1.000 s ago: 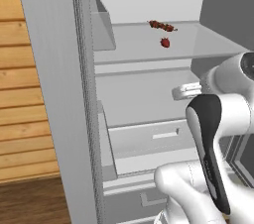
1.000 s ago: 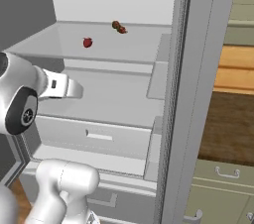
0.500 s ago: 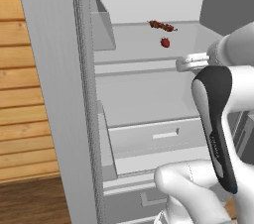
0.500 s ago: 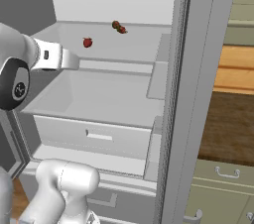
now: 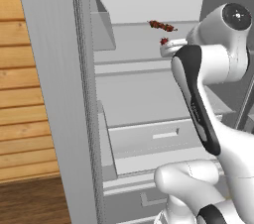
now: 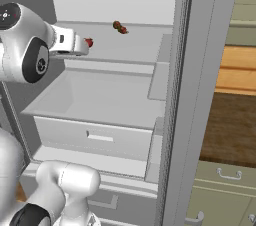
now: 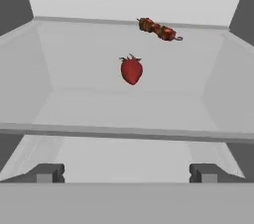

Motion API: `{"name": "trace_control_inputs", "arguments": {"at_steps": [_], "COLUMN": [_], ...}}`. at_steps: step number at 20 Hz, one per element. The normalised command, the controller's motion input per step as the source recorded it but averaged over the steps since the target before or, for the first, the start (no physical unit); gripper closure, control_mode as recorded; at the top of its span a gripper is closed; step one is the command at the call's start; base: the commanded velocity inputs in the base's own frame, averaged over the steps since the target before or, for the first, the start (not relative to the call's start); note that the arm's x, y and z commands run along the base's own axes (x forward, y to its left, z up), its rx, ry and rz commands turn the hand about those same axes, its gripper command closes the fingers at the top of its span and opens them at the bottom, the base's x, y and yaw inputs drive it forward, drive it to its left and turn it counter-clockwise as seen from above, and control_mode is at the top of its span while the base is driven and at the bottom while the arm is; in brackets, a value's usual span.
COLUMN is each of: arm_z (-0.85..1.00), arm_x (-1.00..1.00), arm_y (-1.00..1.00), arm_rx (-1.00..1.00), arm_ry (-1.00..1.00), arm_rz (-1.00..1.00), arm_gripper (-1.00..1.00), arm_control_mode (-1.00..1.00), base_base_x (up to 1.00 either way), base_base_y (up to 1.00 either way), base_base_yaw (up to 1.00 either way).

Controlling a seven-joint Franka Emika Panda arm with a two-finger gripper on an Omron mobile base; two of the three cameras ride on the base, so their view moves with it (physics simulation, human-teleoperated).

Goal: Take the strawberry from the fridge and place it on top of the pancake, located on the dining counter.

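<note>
Grey shelves and pale inner walls of the open fridge [image 5: 134, 114] fill the scene, with a wood-panelled wall to one side and a dark wooden floor below. From the base, the white arm rises, bends at a dark elbow and reaches level into the fridge at shelf height, its hand pointing toward the back wall. Its jaws [image 7: 127, 172] stand wide apart and hold nothing; in the hand view the two dark fingertips [image 7: 47, 172] sit at the near edge of the shelf.

One strawberry [image 7: 131, 69] lies on the upper shelf, roughly midway between front and back. In the hand view it sits ahead of the jaws, almost centred between them and well apart from both tips. From the right base view the berry [image 6: 89, 42] shows just past the end of the hand. One dark red-brown skewer of food [image 7: 158, 29] lies behind the strawberry near the back wall, apart from it. Two closed drawers sit below the lower shelf.
</note>
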Motion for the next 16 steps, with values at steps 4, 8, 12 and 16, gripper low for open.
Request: {"name": "trace_control_inputs", "arguments": {"at_steps": [4, 8, 12, 16], "arm_z": [0.0, 0.0, 0.0, 0.0], "arm_x": [0.93, 0.87, 0.75, 0.85], "arm_y": [0.28, 0.03, -0.15, -0.13], "arm_rx": [0.0, 0.0, 0.0, 0.0], "arm_ry": [-0.03, 0.0, 0.03, 0.06], "arm_rz": [0.0, 0.0, -0.01, 0.0], "arm_gripper": [-1.0, -1.0, -1.0, -1.0], "arm_control_mode": [-1.0, -1.0, -1.0, -1.0], "base_base_x": [0.0, 0.0, 0.0, 0.0], "base_base_y": [0.0, 0.0, 0.0, 0.0], "base_base_yaw": [0.0, 0.0, 0.0, 0.0]}}
